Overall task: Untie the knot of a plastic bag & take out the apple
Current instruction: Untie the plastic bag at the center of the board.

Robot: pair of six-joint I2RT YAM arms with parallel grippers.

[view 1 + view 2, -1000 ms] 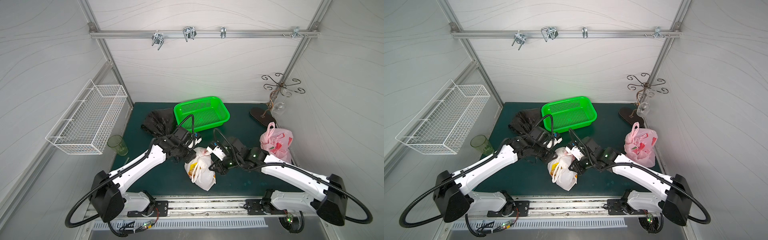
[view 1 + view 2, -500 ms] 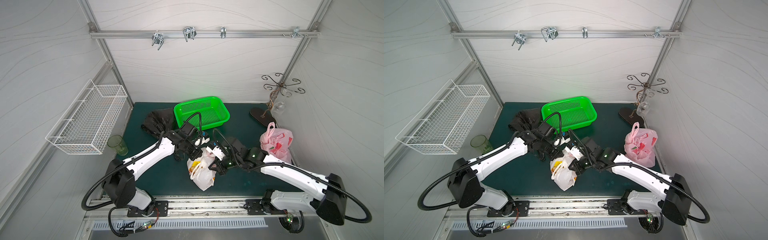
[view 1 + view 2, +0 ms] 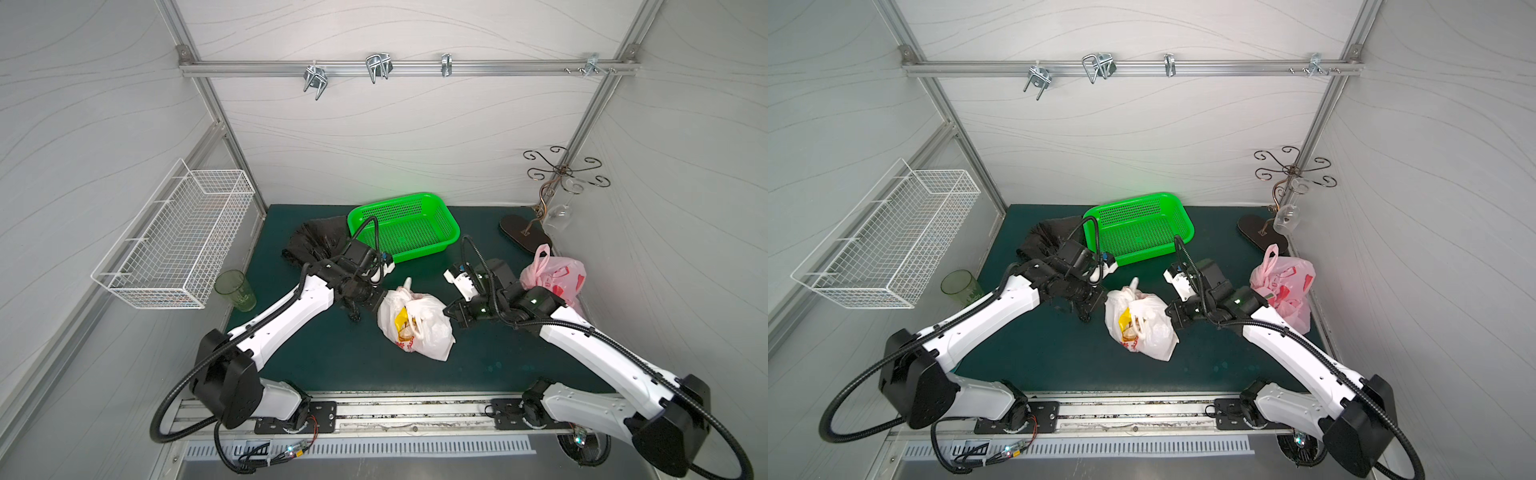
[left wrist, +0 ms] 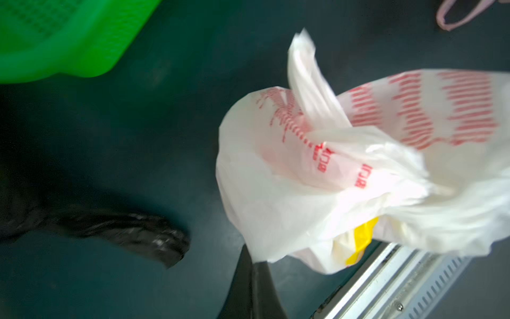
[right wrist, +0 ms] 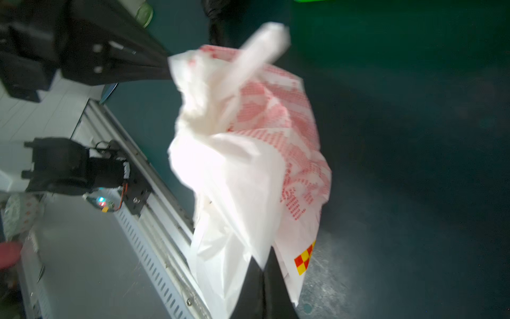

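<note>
The task looks to be in its early-to-middle stretch; the white plastic bag (image 3: 415, 324) lies near the middle of the green mat, between the two arms, and nothing has been lifted out of it. The left gripper (image 3: 380, 297) is clenched on the bag's left edge; the left wrist view shows its jaws pinched together on a fold of white film. The right gripper (image 3: 449, 318) is likewise clamped on the bag's right edge, as the right wrist view shows. One twisted handle tail (image 3: 408, 283) stands up at the far side of the bag; whether the knot is fully loose I cannot tell, since the wrist views are blurred and the plastic bunches at the top. Judging from the two opposed grips, the step in hand is pulling the mouth apart; opening it and taking out the apple remain.

At the bag a yellow and tan patch (image 3: 402, 322) shows; the yellow is print, but I cannot say whether the tan is print too or the apple, which is nowhere plainly in view. The green basket (image 3: 419, 253) at the far side of the mat holds nothing; the wire basket (image 3: 174, 241) on the left wall looks bare too. A pink bag (image 3: 557, 278) sits at the right, knotted shut, its contents hidden; a black bag (image 3: 311, 245) lies crumpled at the far left; a green cup (image 3: 235, 289) stands at the left edge, seemingly empty.
</note>
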